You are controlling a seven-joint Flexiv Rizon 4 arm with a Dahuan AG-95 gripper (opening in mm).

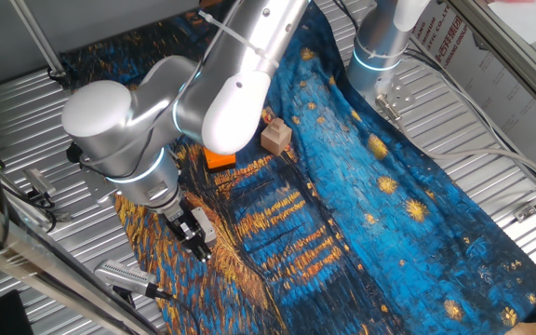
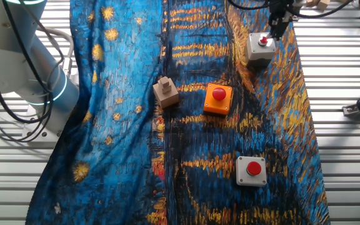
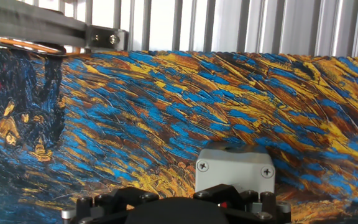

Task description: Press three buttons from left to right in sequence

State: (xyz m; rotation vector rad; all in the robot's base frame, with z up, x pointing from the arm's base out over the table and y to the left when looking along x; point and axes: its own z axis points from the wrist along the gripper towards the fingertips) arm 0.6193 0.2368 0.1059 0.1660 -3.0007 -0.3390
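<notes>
No brand or label on the three buttons can be read; the only writing is red print on a white panel (image 1: 440,35) behind the arm's base in one fixed view, too small and tilted to make out. A painted cloth (image 2: 186,125) in swirling blue, orange and yellow lies as a long strip over the ribbed metal counter (image 2: 349,156), with bare metal showing on both sides of it. In the other fixed view the far grey button box (image 2: 259,47) sits near the cloth's right edge at the top, the orange button box (image 2: 218,99) sits near the middle of the strip, and the near grey button box (image 2: 251,171) sits lower and toward the right edge; each carries a round red cap. A tan wooden block (image 2: 165,92) stands just left of the orange box, apart from it. The gripper (image 2: 276,25) hangs directly above the far grey box, its dark tip close to the red cap; whether it touches is not clear, and I cannot tell whether the jaws are apart or together. The hand view shows the grey box top with two corner screws just beyond the dark gripper body, with open cloth beyond it up to the counter's slats. Open cloth lies between the three boxes, and the widest free stretch is the blue left half. In one fixed view the arm hides most of the boxes, leaving only the orange one and a grey one partly visible.
</notes>
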